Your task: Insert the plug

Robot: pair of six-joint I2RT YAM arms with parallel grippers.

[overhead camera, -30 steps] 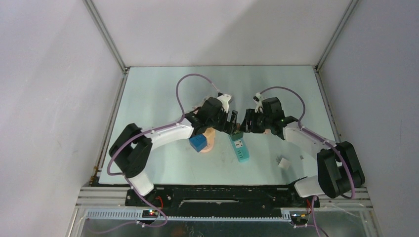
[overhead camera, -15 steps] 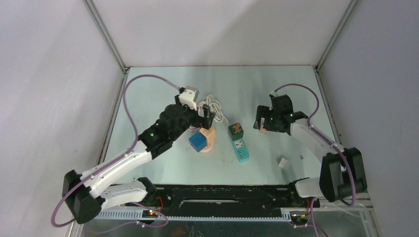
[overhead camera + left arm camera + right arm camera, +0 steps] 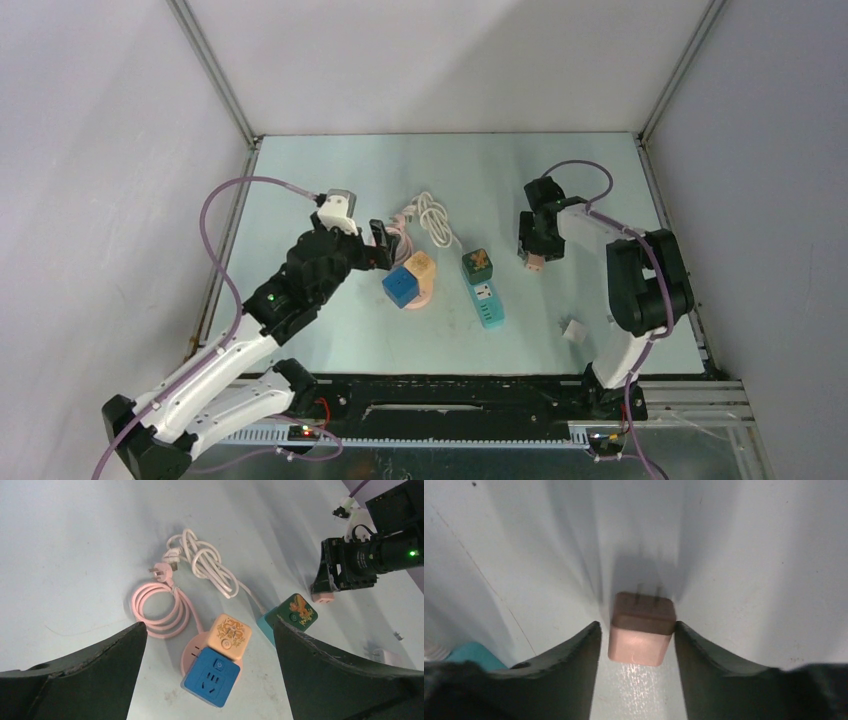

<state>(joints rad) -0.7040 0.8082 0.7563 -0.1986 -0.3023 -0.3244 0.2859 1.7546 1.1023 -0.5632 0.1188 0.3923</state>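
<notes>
Your right end effector [image 3: 637,626] has the little pink plug [image 3: 642,632] between its two fingers, which are still closing and not yet snug on both sides. The plug still rests on the surface [image 3: 480,165] — you can see its shadow beside it. Its two metal pins point toward the far side, in view of the wrist camera. The place it should go is the blue-green power strip [image 3: 490,310]. It lies to the left of the plug and a touch closer to the arm bases, near but not touching. The strip's long side runs from far to near, tipped only a little. A green cube [image 3: 479,263] sits on the far end of the strip, and just on the near side of it there is a free socket [image 3: 485,293]. So I think the plug has to go left and slightly toward the bases, lifted up off the surface. Then it goes straight down into that socket with the pins lined up to the holes; I can't tell from here how the holes are turned. The right arm is much the nearer one and it is already at the plug, so this looks like its job. Your left end effector [image 3: 207,627] is spread wide and holds nothing — it hovers on the other side of the strip, near the coiled pink cord [image 3: 160,612].
</notes>
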